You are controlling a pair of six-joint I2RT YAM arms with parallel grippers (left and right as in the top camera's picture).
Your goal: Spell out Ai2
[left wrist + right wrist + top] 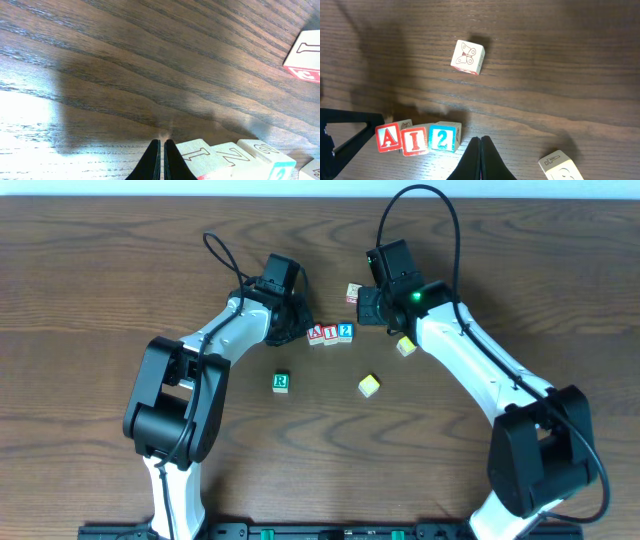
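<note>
Blocks in a row mid-counter [90, 270], touching: A block [316, 334], I block [331, 334], 2 block [345, 331]. L gripper [302, 327] just beside A block; R gripper [368, 315] near 2 block. Green R block [281, 382] & yellow block [369, 385] lie apart, nearer arm bases.
</note>
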